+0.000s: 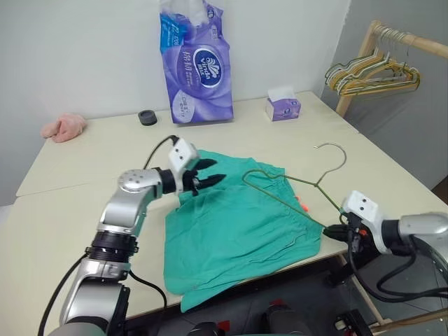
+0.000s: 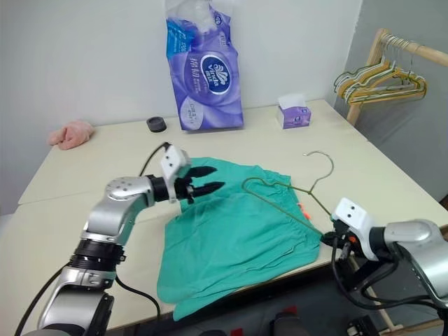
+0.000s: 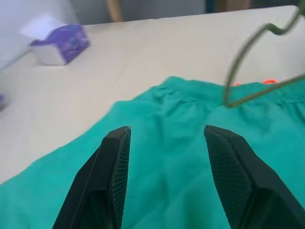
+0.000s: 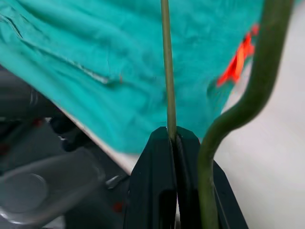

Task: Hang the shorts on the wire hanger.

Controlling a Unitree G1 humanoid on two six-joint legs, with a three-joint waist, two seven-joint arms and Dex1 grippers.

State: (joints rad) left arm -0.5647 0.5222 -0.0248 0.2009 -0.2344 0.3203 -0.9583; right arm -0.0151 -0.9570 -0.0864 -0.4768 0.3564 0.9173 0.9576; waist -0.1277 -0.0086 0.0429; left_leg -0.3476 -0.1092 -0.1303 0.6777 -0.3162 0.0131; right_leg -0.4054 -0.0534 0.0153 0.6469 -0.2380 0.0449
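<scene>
The teal-green shorts [image 1: 238,224] lie spread on the beige table [image 1: 70,210], with one leg reaching the near edge. The wire hanger [image 1: 318,185] is held up, tilted, over the shorts' right part, its hook pointing to the far right. My right gripper [image 1: 334,232] is at the table's near right edge, shut on the hanger's near corner; the right wrist view shows the wire [image 4: 166,71] pinched between the fingers. My left gripper [image 1: 215,171] hovers open just over the shorts' far left part, with nothing between its fingers [image 3: 112,171].
A purple pack of paper rolls [image 1: 197,66] stands at the back wall, with a black ring [image 1: 148,117] to its left. A purple tissue box [image 1: 283,106] is at the back right, and a pink cloth [image 1: 64,127] at the back left. A wooden rack holding several hangers [image 1: 374,70] stands beyond the table's right side.
</scene>
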